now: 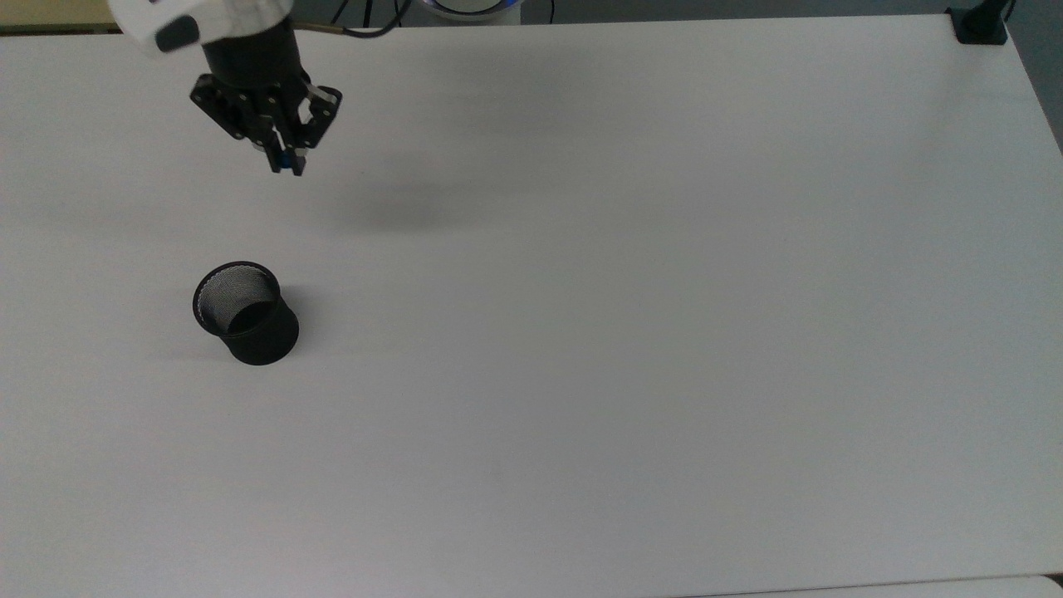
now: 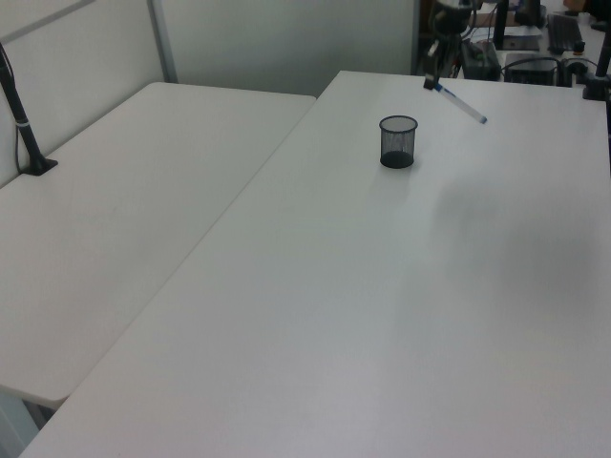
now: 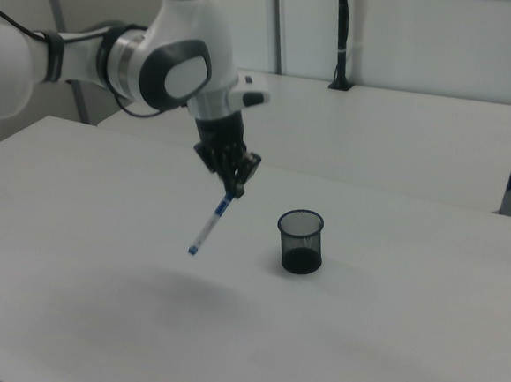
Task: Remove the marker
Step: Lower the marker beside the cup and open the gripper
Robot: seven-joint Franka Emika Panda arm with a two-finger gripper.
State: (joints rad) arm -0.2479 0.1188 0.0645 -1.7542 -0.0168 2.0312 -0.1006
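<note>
My gripper [image 1: 286, 164] [image 3: 234, 189] hangs high above the white table, shut on the blue-capped end of the marker [image 3: 210, 225] [image 2: 461, 103]. The white barrel slants down from the fingers, its blue tip lowest. In the top view just a bit of blue of the marker [image 1: 285, 161] shows between the fingers. The black mesh cup [image 1: 246, 313] [image 2: 398, 141] [image 3: 300, 241] stands upright on the table, apart from the gripper. In the top view it sits below and slightly to the left of the gripper.
The white table [image 1: 631, 316] stretches wide to the top view's right. A second white table [image 2: 124, 200] lies beside it in the left view. A black clamp [image 1: 980, 25] is fixed at the top view's upper right corner.
</note>
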